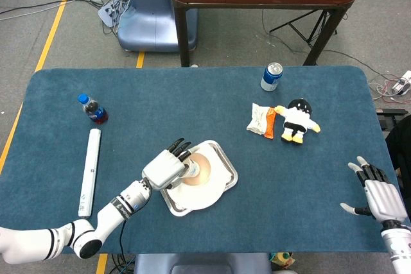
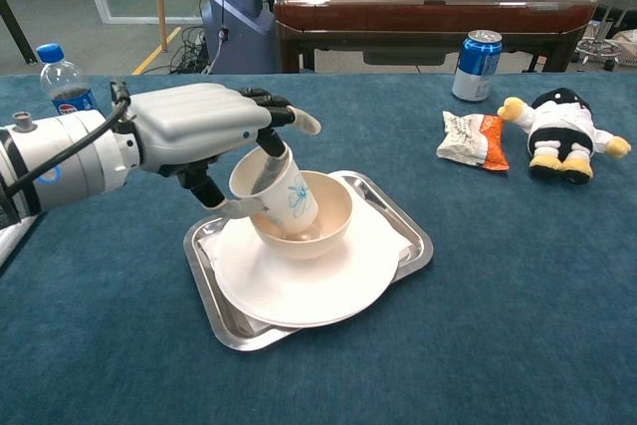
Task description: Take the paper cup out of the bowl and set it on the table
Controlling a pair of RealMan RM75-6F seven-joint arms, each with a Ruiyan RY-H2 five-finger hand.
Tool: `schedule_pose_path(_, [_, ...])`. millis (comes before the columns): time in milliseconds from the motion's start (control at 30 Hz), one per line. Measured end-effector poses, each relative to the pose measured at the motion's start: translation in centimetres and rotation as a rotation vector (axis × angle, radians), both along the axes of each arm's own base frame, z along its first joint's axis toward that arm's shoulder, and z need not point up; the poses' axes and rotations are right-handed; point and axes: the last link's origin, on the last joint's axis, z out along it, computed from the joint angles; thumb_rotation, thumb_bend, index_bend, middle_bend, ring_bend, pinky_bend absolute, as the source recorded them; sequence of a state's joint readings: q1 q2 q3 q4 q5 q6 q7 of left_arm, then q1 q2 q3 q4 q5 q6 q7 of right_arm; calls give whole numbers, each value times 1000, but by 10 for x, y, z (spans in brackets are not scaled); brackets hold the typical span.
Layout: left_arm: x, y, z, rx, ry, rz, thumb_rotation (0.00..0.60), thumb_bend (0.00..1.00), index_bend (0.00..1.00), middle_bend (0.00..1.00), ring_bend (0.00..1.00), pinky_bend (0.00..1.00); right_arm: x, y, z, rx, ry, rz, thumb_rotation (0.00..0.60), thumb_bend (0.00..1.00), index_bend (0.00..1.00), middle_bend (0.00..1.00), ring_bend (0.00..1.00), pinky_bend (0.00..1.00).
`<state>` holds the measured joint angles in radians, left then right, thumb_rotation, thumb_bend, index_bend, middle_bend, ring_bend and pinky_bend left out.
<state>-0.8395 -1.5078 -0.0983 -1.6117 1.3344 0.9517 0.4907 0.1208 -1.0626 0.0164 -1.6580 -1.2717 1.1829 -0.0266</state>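
A white paper cup (image 2: 277, 194) with a blue print hangs tilted over the left rim of a cream bowl (image 2: 323, 218), its base still inside the bowl. My left hand (image 2: 204, 131) pinches the cup's rim, one finger inside and the thumb below. In the head view the left hand (image 1: 168, 167) covers most of the cup next to the bowl (image 1: 200, 170). The bowl sits on a white plate (image 2: 299, 281) in a metal tray (image 2: 403, 236). My right hand (image 1: 379, 194) rests open near the table's right front edge, far from the bowl.
A cola bottle (image 1: 94, 110) stands and a white tube (image 1: 90, 171) lies at the left. A blue can (image 1: 271, 76), a snack packet (image 1: 262, 120) and a plush toy (image 1: 297, 120) sit at the back right. Bare blue table (image 1: 302, 184) stretches right of the tray.
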Motion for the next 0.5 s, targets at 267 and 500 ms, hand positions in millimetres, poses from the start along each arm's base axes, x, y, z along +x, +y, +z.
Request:
schedule_pose_path(267, [10, -4, 13, 36, 25, -31, 600, 319, 615, 97, 0, 0, 0, 0, 2, -4, -4, 3, 600, 204, 0, 0, 0, 0])
schedule_pose_path(500, [16, -7, 24, 53, 48, -42, 600, 319, 615, 97, 0, 0, 1, 0, 0, 4, -4, 6, 600, 204, 0, 0, 0, 0])
